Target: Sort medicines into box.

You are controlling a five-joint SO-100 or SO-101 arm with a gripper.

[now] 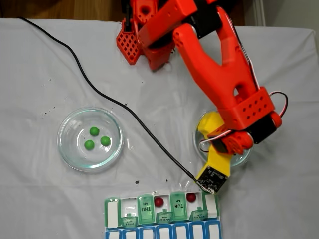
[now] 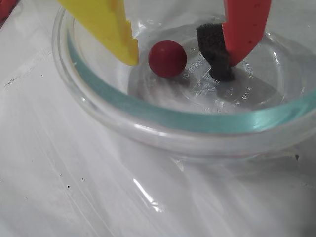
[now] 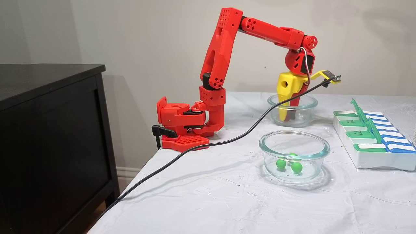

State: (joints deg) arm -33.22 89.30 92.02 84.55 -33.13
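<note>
Counts on the white-clothed table

Three small bright green balls (image 1: 94,131) (image 1: 89,145) (image 1: 105,141), three small dark red balls (image 2: 167,59) (image 1: 159,201) (image 1: 191,198), two round clear glass dishes (image 1: 67,150) (image 3: 308,101), one white pill organizer with translucent green lids (image 1: 111,212).

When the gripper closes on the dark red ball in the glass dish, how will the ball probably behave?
The red ball is round and glossy, so it may roll or squirt sideways off the yellow finger. It rests on smooth glass in the dish, which probably gives little friction. It looks small and likely light.
</note>
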